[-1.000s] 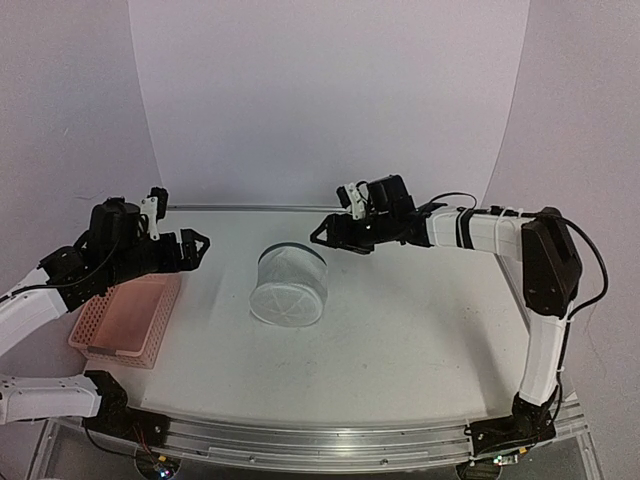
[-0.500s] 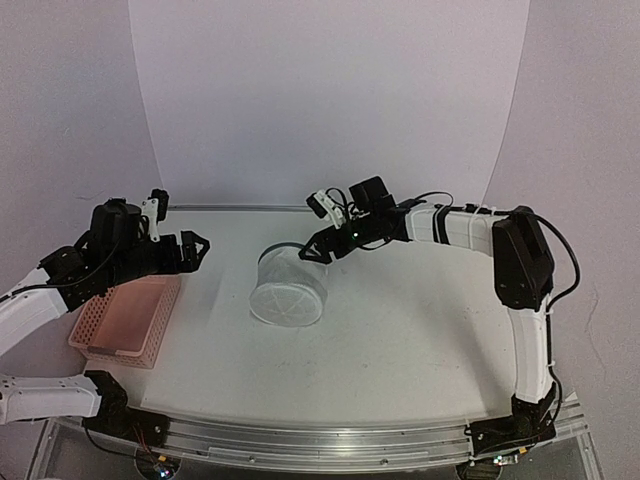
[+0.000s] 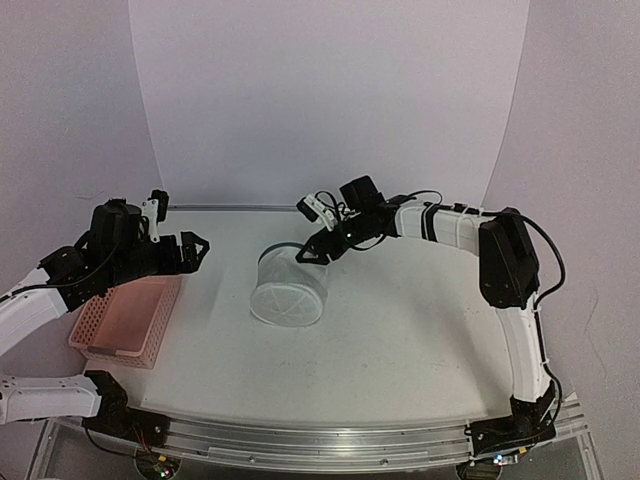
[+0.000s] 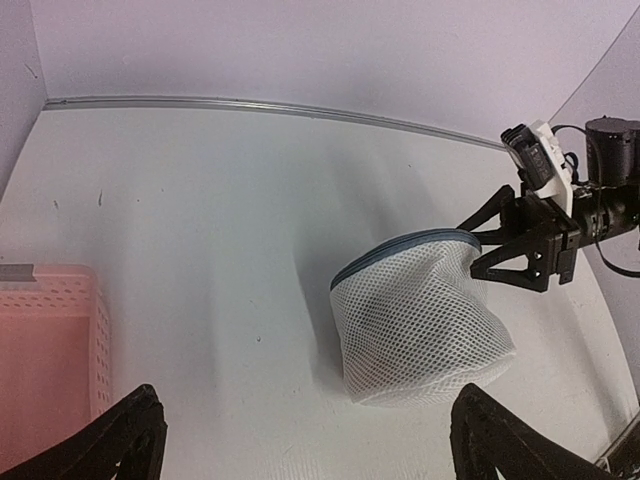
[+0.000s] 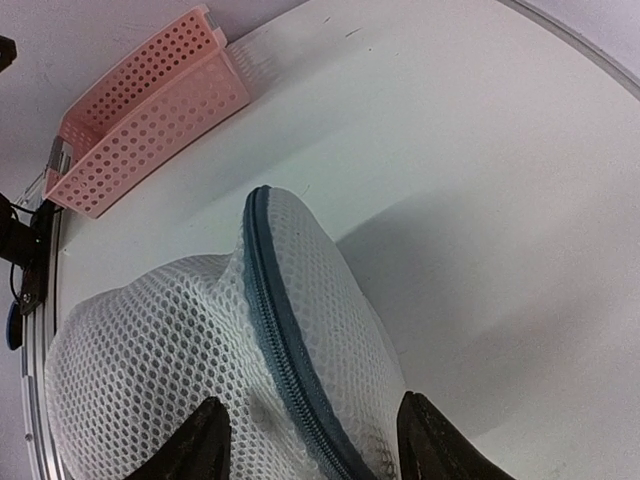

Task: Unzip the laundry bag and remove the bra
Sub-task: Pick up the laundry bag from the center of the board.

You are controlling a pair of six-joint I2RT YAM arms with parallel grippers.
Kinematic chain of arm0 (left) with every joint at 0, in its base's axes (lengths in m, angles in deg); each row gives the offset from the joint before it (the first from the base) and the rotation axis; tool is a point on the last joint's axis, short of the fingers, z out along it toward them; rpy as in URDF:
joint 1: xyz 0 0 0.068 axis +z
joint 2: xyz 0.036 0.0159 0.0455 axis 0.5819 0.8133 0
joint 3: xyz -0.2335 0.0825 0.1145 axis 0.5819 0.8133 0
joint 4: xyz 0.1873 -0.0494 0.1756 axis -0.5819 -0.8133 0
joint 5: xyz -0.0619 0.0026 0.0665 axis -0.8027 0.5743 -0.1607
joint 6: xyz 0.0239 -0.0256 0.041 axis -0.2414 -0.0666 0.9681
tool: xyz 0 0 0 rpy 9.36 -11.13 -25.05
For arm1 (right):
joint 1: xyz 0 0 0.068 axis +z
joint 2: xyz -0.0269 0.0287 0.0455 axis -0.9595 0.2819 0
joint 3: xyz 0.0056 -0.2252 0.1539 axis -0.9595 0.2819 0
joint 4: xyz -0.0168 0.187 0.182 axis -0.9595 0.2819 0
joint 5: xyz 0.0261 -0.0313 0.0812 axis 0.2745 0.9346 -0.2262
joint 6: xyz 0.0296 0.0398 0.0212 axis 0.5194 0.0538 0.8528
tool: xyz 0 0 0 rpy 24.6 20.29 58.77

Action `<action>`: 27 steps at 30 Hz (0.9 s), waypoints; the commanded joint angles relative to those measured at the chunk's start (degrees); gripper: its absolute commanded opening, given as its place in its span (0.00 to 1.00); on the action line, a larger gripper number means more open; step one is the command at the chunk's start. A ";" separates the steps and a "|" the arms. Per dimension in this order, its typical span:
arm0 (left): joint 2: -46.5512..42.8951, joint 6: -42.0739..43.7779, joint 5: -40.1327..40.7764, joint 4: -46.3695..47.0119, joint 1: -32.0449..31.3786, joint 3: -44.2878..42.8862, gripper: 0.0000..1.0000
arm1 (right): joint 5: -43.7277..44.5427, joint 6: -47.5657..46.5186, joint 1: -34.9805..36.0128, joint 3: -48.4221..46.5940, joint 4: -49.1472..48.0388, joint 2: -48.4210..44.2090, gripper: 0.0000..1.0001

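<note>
- The laundry bag lies on its side in the middle of the bench, with one round end facing the near edge. Its mesh shows only white, so what is inside cannot be made out.
- A grey zip runs along the bag's rim, but its puller cannot be picked out.
- The pink basket sits at the left, cut off by the frame edge in the left wrist view.
- The right fingers are about half open, closing, and straddle the zipped rim at the bag's far right side. They grip nothing, and whether they touch the mesh is unclear.
- The left fingers are wide apart and empty. They hang over the basket's far end, well apart from the bag.
</note>
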 commanded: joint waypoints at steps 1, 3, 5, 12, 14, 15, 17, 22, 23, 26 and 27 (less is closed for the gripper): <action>-0.97 -0.77 0.29 -0.94 -0.24 -0.86 1.00 | 0.90 -2.89 1.07 -4.79 3.00 2.59 0.52; -1.12 -0.77 0.43 -1.44 -0.23 -1.06 1.00 | 1.36 -3.36 1.17 -6.03 4.02 3.10 0.42; -1.45 -0.77 0.66 -1.94 -0.26 -1.25 1.00 | 1.98 -3.78 1.35 -6.10 4.35 2.67 0.30; -1.70 -0.77 1.24 -2.38 -0.30 -1.29 1.00 | 6.04 -5.60 2.20 -3.55 4.67 -2.42 0.00; -1.58 -0.69 1.18 -2.38 -0.24 -1.48 1.00 | 8.35 -6.15 2.53 -2.05 4.59 -4.83 0.00; -1.49 -0.64 1.23 -2.36 -0.24 -1.68 1.00 | 9.73 -6.30 2.72 -1.22 4.52 -6.24 0.00; -1.31 -0.51 1.17 -2.54 -0.23 -2.15 1.00 | 14.13 -6.53 3.24 1.18 3.64 -10.09 0.00; -1.17 -0.16 1.37 -2.56 -0.25 -2.72 1.00 | 33.84 -9.69 7.11 10.32 -2.01 -18.38 0.00; -1.09 -0.16 1.48 -2.55 -0.24 -2.75 1.00 | 37.14 -10.35 7.95 11.75 -3.21 -19.68 0.00; -0.74 -0.11 1.72 -2.62 -0.23 -2.94 1.00 | 48.44 -12.71 10.94 16.48 -7.36 -22.63 0.00; -0.65 -0.07 1.83 -2.64 -0.23 -3.04 1.00 | 52.41 -13.68 11.87 18.44 -9.17 -23.49 0.00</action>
